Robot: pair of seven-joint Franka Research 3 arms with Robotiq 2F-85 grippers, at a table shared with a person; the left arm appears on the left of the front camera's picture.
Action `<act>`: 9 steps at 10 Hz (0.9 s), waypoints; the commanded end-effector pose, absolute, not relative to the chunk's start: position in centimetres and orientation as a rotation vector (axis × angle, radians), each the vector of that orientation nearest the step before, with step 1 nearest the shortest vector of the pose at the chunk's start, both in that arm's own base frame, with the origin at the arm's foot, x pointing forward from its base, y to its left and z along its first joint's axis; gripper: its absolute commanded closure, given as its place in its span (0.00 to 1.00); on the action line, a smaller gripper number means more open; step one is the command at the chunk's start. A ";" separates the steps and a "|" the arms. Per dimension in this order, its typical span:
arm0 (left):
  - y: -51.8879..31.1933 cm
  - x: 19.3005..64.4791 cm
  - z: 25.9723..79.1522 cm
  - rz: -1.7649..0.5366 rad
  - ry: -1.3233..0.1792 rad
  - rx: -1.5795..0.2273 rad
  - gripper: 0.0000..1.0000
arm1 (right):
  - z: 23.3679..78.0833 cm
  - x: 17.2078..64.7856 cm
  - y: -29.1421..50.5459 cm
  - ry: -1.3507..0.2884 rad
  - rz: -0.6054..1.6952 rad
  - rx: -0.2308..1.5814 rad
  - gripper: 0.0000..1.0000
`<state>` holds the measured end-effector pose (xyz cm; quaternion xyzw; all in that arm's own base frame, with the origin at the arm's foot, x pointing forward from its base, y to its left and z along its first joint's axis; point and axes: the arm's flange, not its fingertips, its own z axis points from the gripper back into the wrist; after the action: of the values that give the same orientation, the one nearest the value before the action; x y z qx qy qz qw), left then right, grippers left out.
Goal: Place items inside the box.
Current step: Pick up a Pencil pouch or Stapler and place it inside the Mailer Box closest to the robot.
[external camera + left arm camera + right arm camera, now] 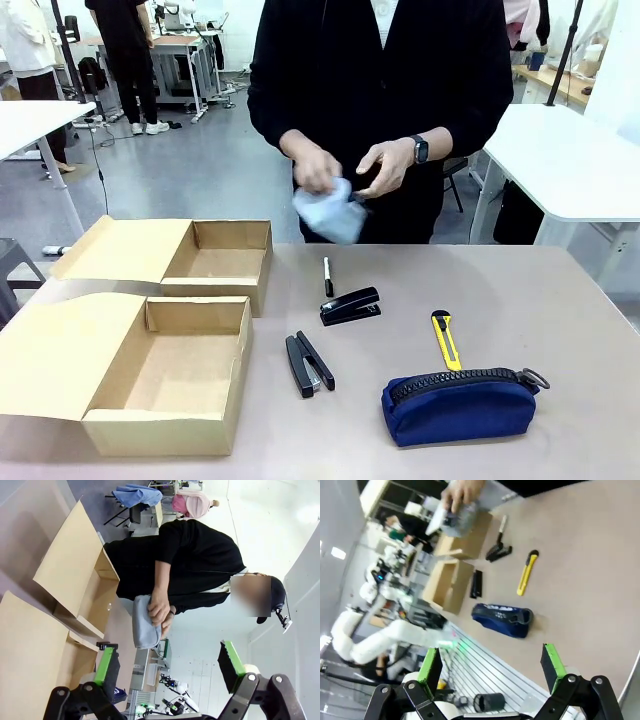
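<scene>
The box is seen lying open and empty at the left side of the table, its flap spread away to the left, with the smaller carton just behind it. All the items are laid out to its right. The marker and the far stapler are set toward the person, the near stapler is closest to the box's right wall, the yellow utility knife lies farther right, and the navy pouch is near the robot's edge. The right gripper is held wide open and empty, clear of the table, with the pouch ahead of its fingers and the knife beyond; the right arm is judged the nearer one for that pouch. The pouch's long axis is laid across the table, roughly in line with the gap between the jaws, so a wrist turn would probably be called for to span its narrow width. The left gripper is likewise spread wide, with nothing in it, and is pointed toward the person. Bare tabletop is left between pouch and box, with only the near stapler close to that path. A pale blue soft thing is held by the person over the far edge, well apart from the items.
</scene>
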<state>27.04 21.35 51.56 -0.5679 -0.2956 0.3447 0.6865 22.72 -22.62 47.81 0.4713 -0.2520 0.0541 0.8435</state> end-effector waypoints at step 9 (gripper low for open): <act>21.3 27.0 51.6 0.750 -0.684 -1.280 0.00 | 50.0 30.5 -1.7 -0.401 0.581 0.503 0.00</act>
<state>27.06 21.37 51.60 -0.5672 -0.2960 0.3442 0.6872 31.49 2.85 49.36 0.2241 -0.1839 0.3139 0.9041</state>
